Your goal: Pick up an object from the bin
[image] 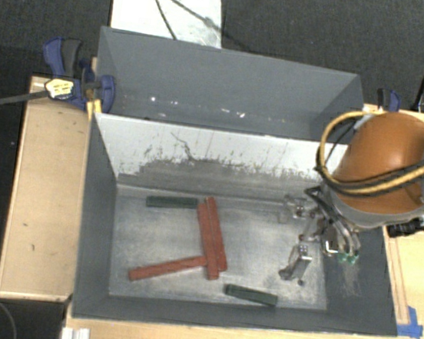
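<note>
Gripper (pixel 293 270): low inside the bin (pixel 222 89), hanging over bare floor in the part nearest the arm's entry side, orange wrist cover above it. Spread or pressed together: cannot tell from this angle. Nearest item: a short dark green bar (pixel 250 294), lying flat just beside the gripper, toward the front wall and slightly further from the arm; apart from the gripper, not touching it. Further out on that same far side: a long red-brown bar (pixel 212 237), running roughly back to front, with a second red-brown bar (pixel 168 269) lying slantwise from its front end. Beyond those, toward the back wall, a second dark green bar (pixel 171 203), well apart from the gripper. Progress, my judgement: the descent into the bin looks done, but the pick itself is not. Every piece lies flat on the floor and the gripper stands beside the nearest one, not around it. Left to do: line up over one piece (the short green bar is the closest candidate), close on it, lift it clear of the bin walls.
</note>
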`<action>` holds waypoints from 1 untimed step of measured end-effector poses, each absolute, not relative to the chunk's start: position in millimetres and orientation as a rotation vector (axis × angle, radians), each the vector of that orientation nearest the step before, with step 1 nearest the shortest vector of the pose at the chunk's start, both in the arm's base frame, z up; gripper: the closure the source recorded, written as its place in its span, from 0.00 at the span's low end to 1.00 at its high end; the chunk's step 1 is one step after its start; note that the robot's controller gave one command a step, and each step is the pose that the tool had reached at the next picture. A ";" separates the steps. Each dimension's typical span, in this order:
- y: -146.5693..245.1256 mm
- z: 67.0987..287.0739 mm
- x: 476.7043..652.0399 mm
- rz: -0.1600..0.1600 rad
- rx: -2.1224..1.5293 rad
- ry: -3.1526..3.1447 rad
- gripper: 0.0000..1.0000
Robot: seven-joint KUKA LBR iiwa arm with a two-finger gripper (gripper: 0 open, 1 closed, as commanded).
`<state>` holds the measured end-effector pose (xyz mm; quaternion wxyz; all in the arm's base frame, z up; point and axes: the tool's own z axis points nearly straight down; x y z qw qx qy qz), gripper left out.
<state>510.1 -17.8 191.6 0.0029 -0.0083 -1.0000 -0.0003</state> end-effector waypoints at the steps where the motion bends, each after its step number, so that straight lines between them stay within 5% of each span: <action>1: 54.5 66.8 488.5 -0.002 0.133 -3.134 0.00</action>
